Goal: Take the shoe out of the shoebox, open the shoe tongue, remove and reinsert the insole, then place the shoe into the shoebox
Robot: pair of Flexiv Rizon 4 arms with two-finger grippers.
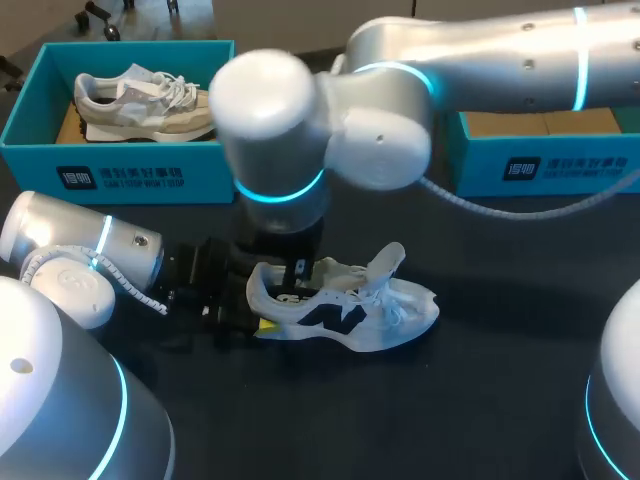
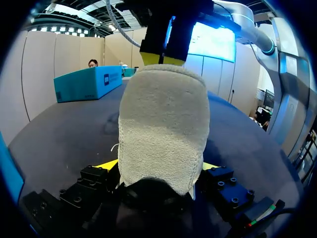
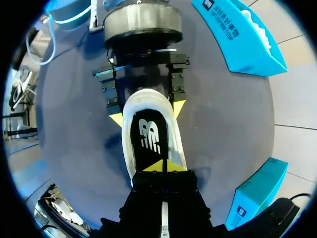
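Left claw (image 1: 258, 306) clamps the shoe (image 1: 350, 315) by its heel

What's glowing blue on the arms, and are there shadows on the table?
Head view: cyan rings glow around the joints of both arms; the right arm overhangs the shoe. Right wrist view: a shadow lies on the table beside the shoe. Left wrist view: the shoe's heel fills the middle.
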